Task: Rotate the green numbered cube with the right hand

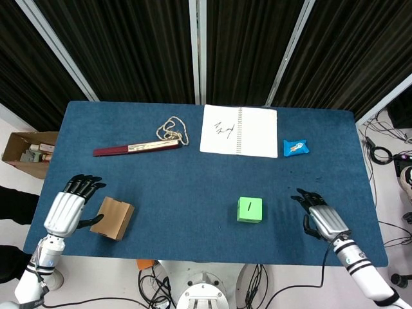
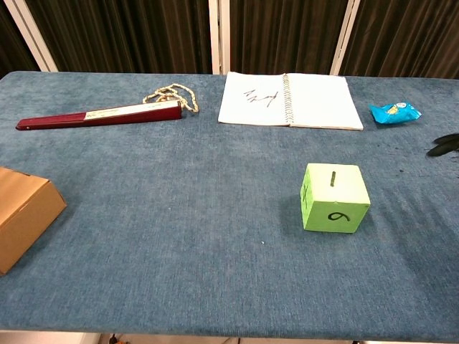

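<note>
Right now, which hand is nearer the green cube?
Right. The right hand hovers just off the green cube, open; the left hand is across the table by the cardboard box.

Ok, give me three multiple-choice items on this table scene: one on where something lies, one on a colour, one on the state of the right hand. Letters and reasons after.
1. Where does the green numbered cube lie relative to the open notebook?
A. On top of it
B. Nearer the robot, apart from it
C. Beyond it, by the curtain

2. What colour is the small snack packet beside the notebook?
A. Blue
B. Red
C. Yellow

3. What is the right hand doing?
A. Gripping the cube
B. Pressing on the notebook
C. Holding nothing, to the side of the cube

Answers: 1 B, bare blue table separates cube and notebook. 2 A, the packet shows blue in both views. 3 C, the head view shows a gap between hand and cube, fingers apart.
</note>
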